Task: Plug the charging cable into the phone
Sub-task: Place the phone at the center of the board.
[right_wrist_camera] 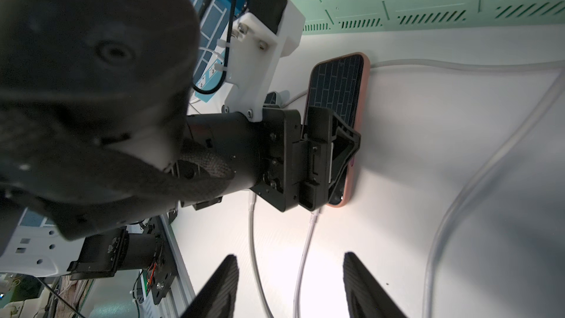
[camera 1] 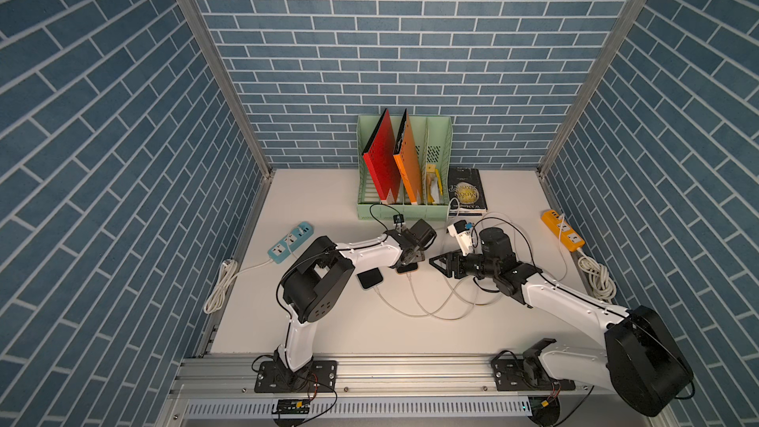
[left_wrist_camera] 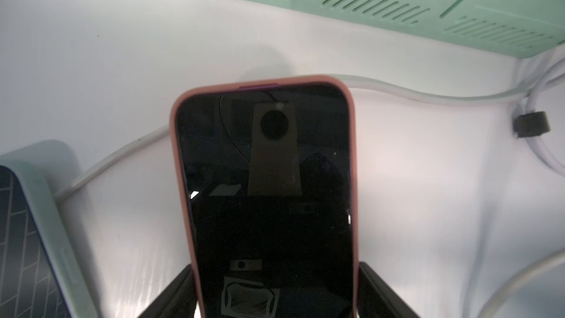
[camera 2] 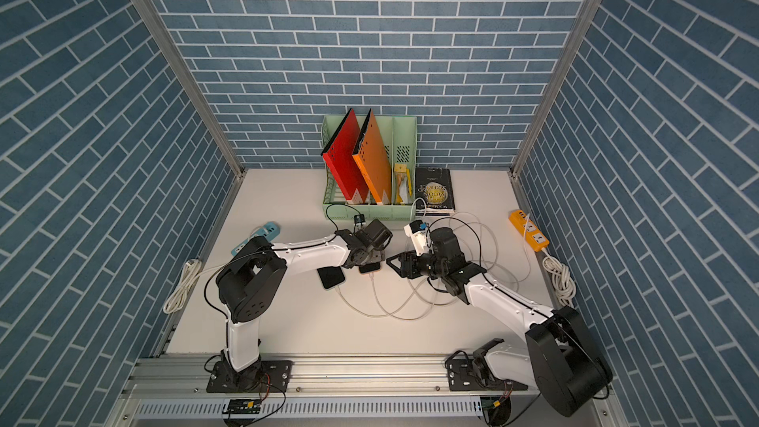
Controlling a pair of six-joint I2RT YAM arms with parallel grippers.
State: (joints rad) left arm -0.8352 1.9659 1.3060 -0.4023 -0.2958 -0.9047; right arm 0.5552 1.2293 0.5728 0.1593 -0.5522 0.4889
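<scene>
Two phones, a pink-cased phone [camera 1: 407, 269] and a mint-cased phone [camera 1: 370, 280], are shown on the table [camera 1: 328, 322] in both top views; in the left wrist view the pink-cased phone is clamped by the left gripper [left_wrist_camera: 275, 270]; in the right wrist view the right gripper [right_wrist_camera: 290, 255] is seen spread and empty.

Robot lab cell, brick-print walls [camera 1: 410, 34], aluminium frame [camera 1: 410, 367], desk file organizer [camera 1: 427, 212]

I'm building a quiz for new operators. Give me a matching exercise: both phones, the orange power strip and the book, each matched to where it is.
1 pink-cased phone
2 green-cased phone
3 orange power strip
4 dark book

A flat beside the green file rack
B far on the robot's right side
C between the fingers of the left gripper
D lying free beside the other phone

Pairs: 1-C, 2-D, 3-B, 4-A
</scene>
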